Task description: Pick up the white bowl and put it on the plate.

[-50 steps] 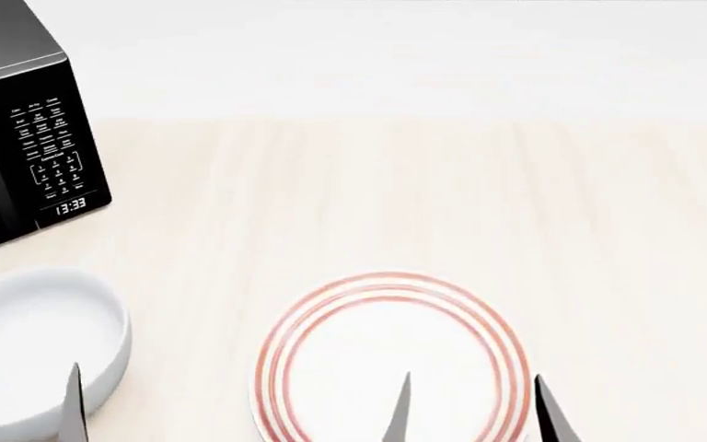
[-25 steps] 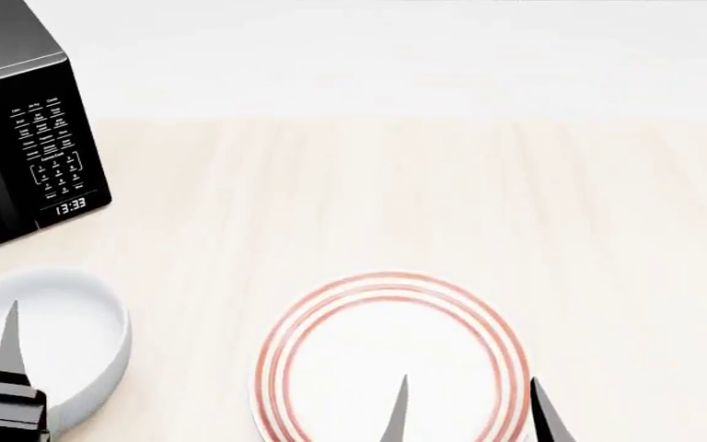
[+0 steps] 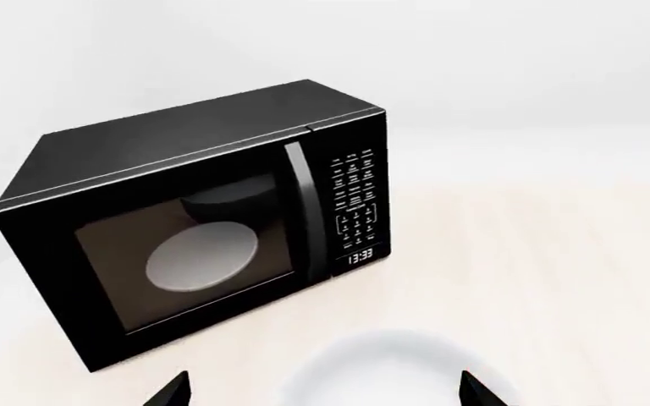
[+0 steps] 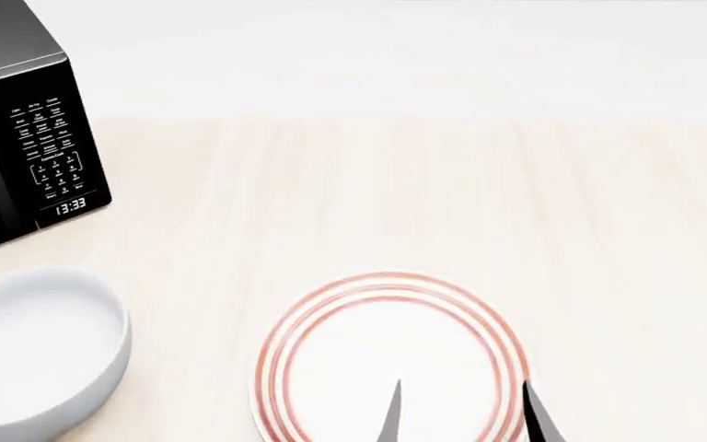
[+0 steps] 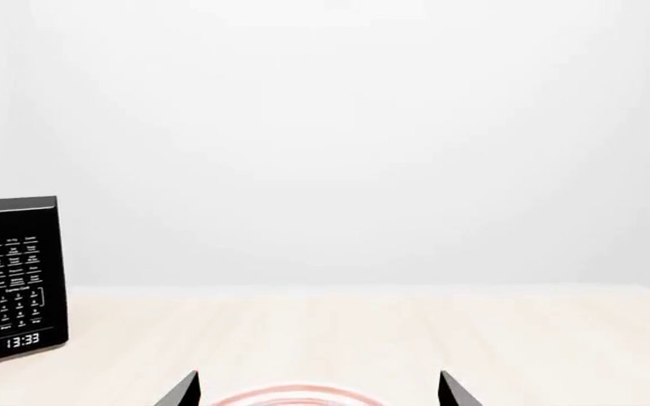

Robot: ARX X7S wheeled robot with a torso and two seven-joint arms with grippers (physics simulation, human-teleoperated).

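White bowl [image 4: 37,345], one, empty on the table's [image 4: 452,184] left edge near one black microwave [image 4: 16,138], apart from one red-ringed plate [image 4: 390,354]; left gripper [image 3: 322,393] and right gripper [image 4: 458,414] both spread wide, empty; advice: straddle one thick wall, close squarely.

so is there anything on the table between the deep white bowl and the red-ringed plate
No. In the head view, only bare pale wood tabletop lies between the deep glossy white bowl and the shallow red-ringed white plate.
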